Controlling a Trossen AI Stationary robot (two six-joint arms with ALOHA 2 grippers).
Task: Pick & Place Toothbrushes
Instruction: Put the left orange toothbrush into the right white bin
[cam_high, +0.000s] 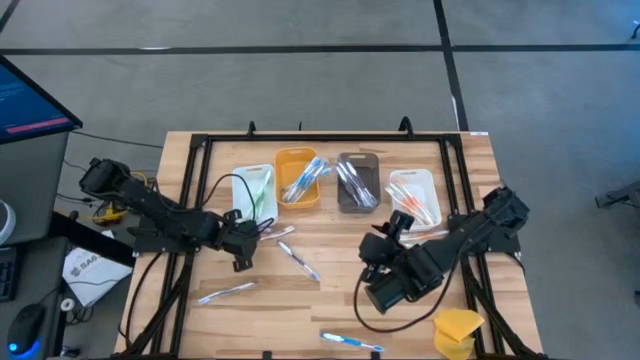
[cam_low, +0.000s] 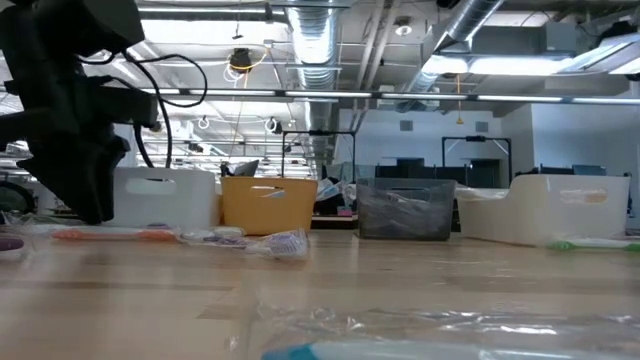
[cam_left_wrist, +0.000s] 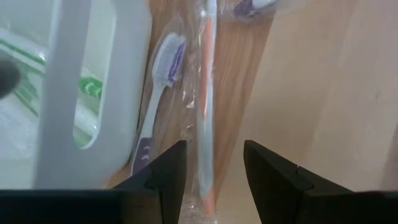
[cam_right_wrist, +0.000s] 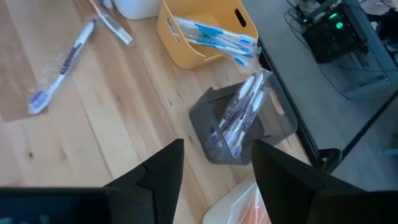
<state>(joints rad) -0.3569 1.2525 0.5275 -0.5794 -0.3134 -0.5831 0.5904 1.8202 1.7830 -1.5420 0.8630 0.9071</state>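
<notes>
**Wood top, four bins, brushes partly sorted**

Wood table (cam_high: 330, 300) carries four bins in a row at the far side: white bin (cam_high: 254, 192) w/ green brushes, yellow bin (cam_high: 297, 178) w/ blue brushes (cam_right_wrist: 214, 36), grey bin (cam_high: 357, 182) w/ purple brushes (cam_right_wrist: 239, 112), and another white bin (cam_high: 415, 196) w/ orange ones.

Left gripper (cam_high: 243, 248) sits low just in front of the left-hand white bin. In its wrist view we see the jaws apart w/ a gap between the fingers (cam_left_wrist: 165, 174); a wrapped orange brush (cam_left_wrist: 207, 106) runs through that gap, but we can't tell whether the pads touch it. A purple brush (cam_left_wrist: 158, 99) lies beside it against the bin wall; its clear wrap blurs the edges.

Right gripper (cam_high: 385, 245) hangs above the table in front of the grey bin, jaws apart, nothing between them in its wrist view.

Loose brushes on the table: one purple (cam_high: 298, 260) near centre, one pale (cam_high: 226, 292) front-left, one blue (cam_high: 350, 342) at the front edge. Yellow sponge (cam_high: 458, 330) sits front-right, partly cut off by the frame.

Low view: a dark arm fills the upper left, its fingertips in view; the nearest wrapped brush (cam_low: 400, 335) is too blurred to make out colour beyond a blue tip.
</notes>
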